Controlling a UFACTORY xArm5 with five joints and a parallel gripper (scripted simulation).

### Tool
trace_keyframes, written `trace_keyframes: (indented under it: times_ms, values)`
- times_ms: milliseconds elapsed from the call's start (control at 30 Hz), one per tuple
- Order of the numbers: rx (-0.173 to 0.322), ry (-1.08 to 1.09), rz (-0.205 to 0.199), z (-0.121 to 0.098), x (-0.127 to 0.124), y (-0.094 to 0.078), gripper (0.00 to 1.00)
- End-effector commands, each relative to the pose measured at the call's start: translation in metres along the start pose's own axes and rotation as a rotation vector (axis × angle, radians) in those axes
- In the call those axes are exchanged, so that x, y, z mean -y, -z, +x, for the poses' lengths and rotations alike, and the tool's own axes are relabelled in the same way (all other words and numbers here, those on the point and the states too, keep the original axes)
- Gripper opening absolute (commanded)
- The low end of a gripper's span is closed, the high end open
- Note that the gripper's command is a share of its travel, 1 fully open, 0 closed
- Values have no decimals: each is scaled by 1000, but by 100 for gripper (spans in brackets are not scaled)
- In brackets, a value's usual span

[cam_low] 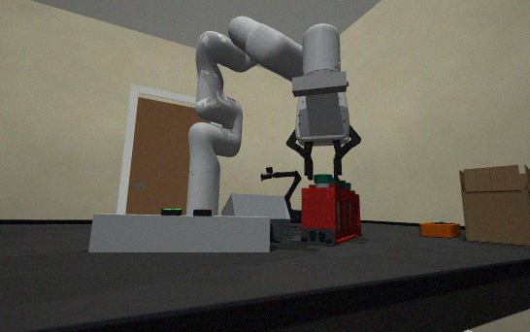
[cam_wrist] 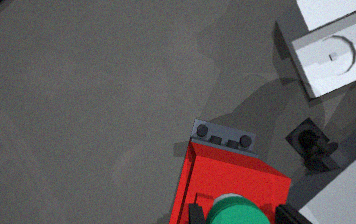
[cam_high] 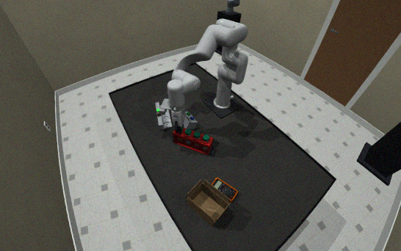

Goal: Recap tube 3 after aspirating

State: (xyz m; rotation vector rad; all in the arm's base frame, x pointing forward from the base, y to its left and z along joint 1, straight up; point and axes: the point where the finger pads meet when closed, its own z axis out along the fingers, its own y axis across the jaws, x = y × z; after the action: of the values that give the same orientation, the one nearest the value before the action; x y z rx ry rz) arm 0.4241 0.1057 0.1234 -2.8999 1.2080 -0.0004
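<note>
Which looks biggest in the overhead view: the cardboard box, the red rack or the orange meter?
1. Cardboard box.
2. Red rack, slightly smaller, and farther from the camera, so unsure.
3. Orange meter, clearly smallest.

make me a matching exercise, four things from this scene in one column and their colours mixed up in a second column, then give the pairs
Things:
1. decapping station
2. cap under the gripper
3. cardboard box
4. multimeter case

Colours:
A. orange
B. green
C. red
D. brown

Pairs: 1-C, 2-B, 3-D, 4-A
</note>
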Motion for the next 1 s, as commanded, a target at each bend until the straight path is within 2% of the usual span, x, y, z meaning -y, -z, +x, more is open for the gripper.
trace_keyframes:
  times_ms: [0, 300, 333, 800, 967]
  values:
    - [-2, 0, 4, 1, 1, -1, 46]
    - [-2, 0, 4, 1, 1, -3, 46]
    - [-2, 0, 4, 1, 1, -3, 0]
    - [-2, 0, 4, 1, 1, -3, 0]
    - [-2, -100, 4, 1, 1, -3, 0]
